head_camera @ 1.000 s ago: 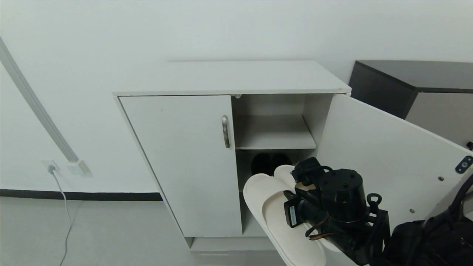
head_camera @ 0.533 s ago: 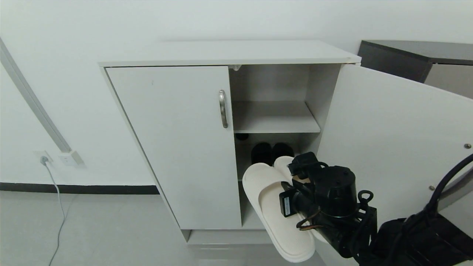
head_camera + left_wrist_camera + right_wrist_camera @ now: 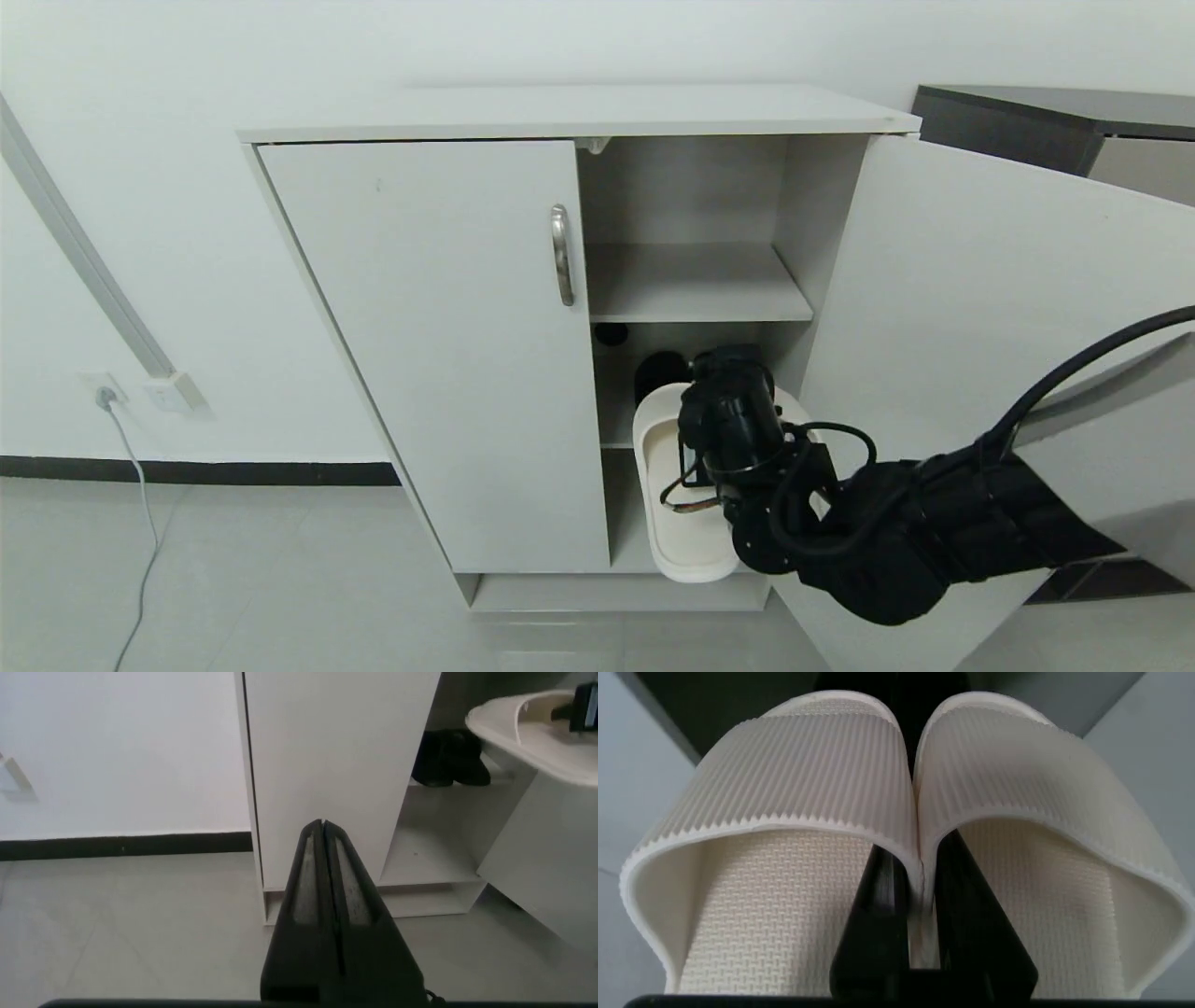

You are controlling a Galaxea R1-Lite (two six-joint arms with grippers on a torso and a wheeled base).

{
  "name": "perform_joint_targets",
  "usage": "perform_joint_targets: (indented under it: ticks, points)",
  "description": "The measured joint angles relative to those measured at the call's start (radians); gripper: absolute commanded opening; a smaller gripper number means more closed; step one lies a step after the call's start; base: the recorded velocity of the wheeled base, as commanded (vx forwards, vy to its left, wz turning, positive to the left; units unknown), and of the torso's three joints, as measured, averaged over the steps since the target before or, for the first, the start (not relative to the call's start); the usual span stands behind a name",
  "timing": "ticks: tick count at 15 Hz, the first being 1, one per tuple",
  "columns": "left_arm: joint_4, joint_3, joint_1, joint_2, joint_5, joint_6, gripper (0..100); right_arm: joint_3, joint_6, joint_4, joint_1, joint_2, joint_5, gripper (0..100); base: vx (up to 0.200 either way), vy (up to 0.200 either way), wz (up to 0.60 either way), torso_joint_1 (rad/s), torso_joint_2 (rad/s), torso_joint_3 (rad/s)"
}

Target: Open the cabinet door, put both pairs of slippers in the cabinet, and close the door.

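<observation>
My right arm holds the two white slippers (image 3: pixel 695 549) in front of the open right half of the cabinet (image 3: pixel 429 355); right jaws pinch both inner edges. One black pair (image 3: pixel 658 373) sits inside. Left jaws closed, empty, over grey floor (image 3: pixel 280 579).

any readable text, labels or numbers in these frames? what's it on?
None can be read.
The cabinet, its open door, the white slippers and the wall socket show no legible print, number or sign.
</observation>
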Motion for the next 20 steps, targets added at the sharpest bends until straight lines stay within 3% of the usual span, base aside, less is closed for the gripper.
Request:
perform_joint_targets:
  ticks: [3,6,11,20]
  points:
    - [0.000,0.000,0.000,0.000,0.000,0.000,0,-0.184,-0.021,0.167,0.001,-0.022,-0.024,0,0.000,0.000,0.00,0.000,0.00,0.000]
    - [0.000,0.000,0.001,0.000,0.000,0.000,0,-0.291,-0.084,0.201,-0.002,-0.050,-0.027,0,0.000,0.000,0.00,0.000,0.00,0.000]
    - [0.000,0.000,0.001,0.000,0.000,-0.001,0,-0.319,-0.087,0.200,-0.006,-0.059,-0.025,0,0.000,0.000,0.00,0.000,0.00,0.000]
    - [0.002,0.000,0.000,0.000,-0.001,0.000,0,-0.332,-0.092,0.203,-0.006,-0.066,-0.027,0,0.200,0.000,0.00,0.002,0.01,0.004]
